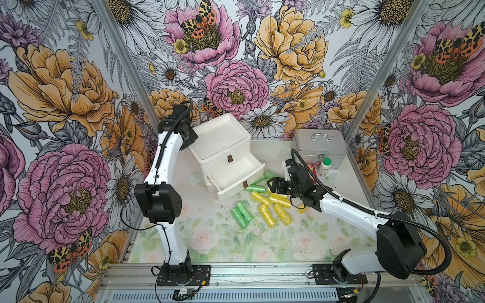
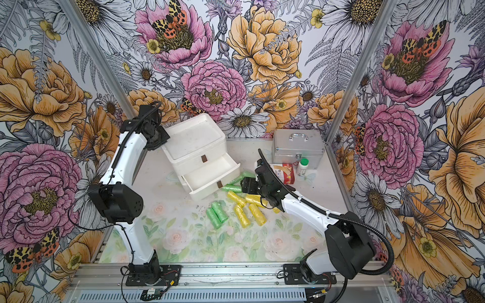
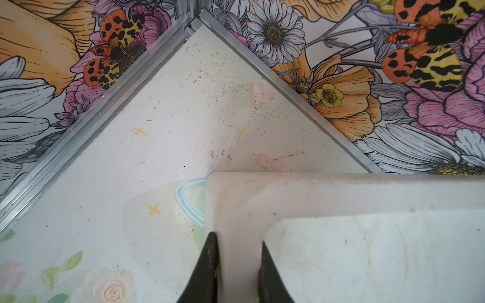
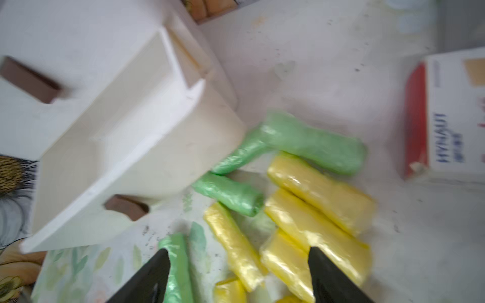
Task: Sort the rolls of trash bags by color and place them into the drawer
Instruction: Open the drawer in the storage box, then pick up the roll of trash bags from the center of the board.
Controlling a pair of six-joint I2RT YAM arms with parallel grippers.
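Right claw (image 4: 237,250) stands open and empty directly above the yellow rolls (image 4: 320,194), green rolls (image 4: 315,141) just beyond them beside the pulled-out, empty drawer (image 4: 168,147); left claw (image 3: 237,238) is clamped on the cabinet (image 3: 315,189) rim, evidently to steady it.

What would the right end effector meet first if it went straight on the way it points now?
Probably the green roll by the open drawer's front. Depth is unclear: a yellow roll just below the right end effector could come first.

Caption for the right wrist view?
Open right end effector over yellow rolls and green rolls beside the open drawer.
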